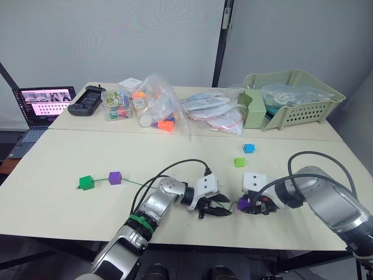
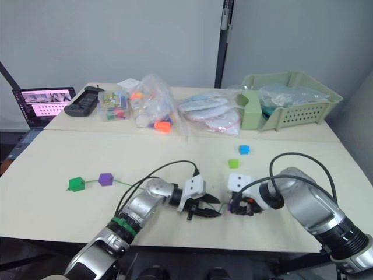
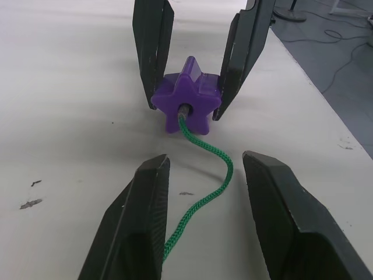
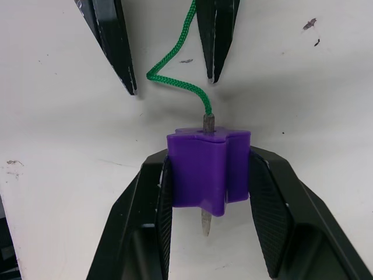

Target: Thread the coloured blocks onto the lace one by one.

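My right gripper (image 4: 207,156) is shut on a purple star-shaped block (image 4: 207,172), low over the table near its front edge. The lace (image 3: 207,192) runs into the block's hole, and its pale stiff tip (image 4: 205,223) pokes out the other side. My left gripper (image 3: 204,163) faces it, open, with the green cord lying loose on the table between its fingers (image 3: 148,221). Farther left, a dark green block (image 1: 86,182) and a purple block (image 1: 115,178) sit on the lace. A lime green block (image 1: 239,162) and a blue block (image 1: 249,148) lie loose beyond the grippers.
Clear bags of toys (image 1: 157,105) and a small clear box (image 1: 116,106) stand along the table's back. A pale green basket (image 1: 303,93) sits back right. A black controller (image 1: 85,100) and a laptop (image 1: 44,105) are back left.
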Controlling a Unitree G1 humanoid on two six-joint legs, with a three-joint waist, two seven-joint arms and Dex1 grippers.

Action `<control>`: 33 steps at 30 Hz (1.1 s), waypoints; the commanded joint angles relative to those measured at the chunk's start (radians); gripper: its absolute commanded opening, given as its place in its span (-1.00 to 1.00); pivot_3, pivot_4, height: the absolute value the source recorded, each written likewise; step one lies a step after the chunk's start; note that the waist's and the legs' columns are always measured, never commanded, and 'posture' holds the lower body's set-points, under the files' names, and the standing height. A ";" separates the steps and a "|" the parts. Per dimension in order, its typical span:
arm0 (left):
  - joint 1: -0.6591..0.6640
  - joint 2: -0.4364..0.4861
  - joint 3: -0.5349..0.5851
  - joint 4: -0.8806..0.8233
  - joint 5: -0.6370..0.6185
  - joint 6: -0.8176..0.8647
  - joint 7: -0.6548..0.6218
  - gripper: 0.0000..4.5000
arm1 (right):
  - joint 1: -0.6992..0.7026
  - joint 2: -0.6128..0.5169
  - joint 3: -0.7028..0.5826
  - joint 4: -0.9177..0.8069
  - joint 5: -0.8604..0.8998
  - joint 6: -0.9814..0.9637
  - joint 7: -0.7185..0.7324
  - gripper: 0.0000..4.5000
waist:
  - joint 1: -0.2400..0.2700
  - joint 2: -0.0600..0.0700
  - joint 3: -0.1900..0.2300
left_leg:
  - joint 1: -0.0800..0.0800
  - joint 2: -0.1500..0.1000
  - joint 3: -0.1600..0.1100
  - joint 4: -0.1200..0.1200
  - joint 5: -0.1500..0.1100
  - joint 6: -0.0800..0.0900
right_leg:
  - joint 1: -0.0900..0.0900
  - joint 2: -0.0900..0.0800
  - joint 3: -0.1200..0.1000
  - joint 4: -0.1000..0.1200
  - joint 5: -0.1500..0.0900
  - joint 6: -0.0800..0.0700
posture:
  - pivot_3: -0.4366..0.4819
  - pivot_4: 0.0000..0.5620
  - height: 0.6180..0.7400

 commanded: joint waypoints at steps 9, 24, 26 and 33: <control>-0.028 -0.044 -0.019 -0.003 0.008 -0.016 0.005 -1.00 | 0.005 -0.009 -0.001 -0.024 -0.003 0.001 -0.005 -0.40 | 0.000 0.000 0.000 | 0.000 0.000 0.000 0.000 0.000 0.000 | 0.000 0.000 0.000 0.000 0.000 0.000 | -0.05 -0.47 0.91; -0.097 -0.072 -0.019 0.105 0.048 -0.067 0.025 -1.00 | 0.017 -0.013 0.000 -0.039 0.001 0.013 -0.012 -0.40 | 0.000 0.000 0.000 | 0.000 0.000 0.000 0.000 0.000 0.000 | 0.000 0.000 0.000 0.000 0.000 0.000 | -0.05 -0.47 0.91; -0.096 -0.074 -0.004 0.107 0.039 -0.065 0.039 -1.00 | 0.016 -0.008 0.002 -0.037 0.001 0.012 -0.017 -0.40 | 0.000 0.000 0.000 | 0.000 0.000 0.000 0.000 0.000 0.000 | 0.000 0.000 0.000 0.000 0.000 0.000 | -0.05 -0.47 0.91; -0.081 -0.056 0.050 0.048 -0.006 -0.029 0.037 -0.33 | 0.018 0.001 0.006 -0.029 0.000 0.007 -0.030 -0.40 | 0.000 0.000 0.000 | 0.000 0.000 0.000 0.000 0.000 0.000 | 0.000 0.000 0.000 0.000 0.000 0.000 | -0.05 -0.47 0.91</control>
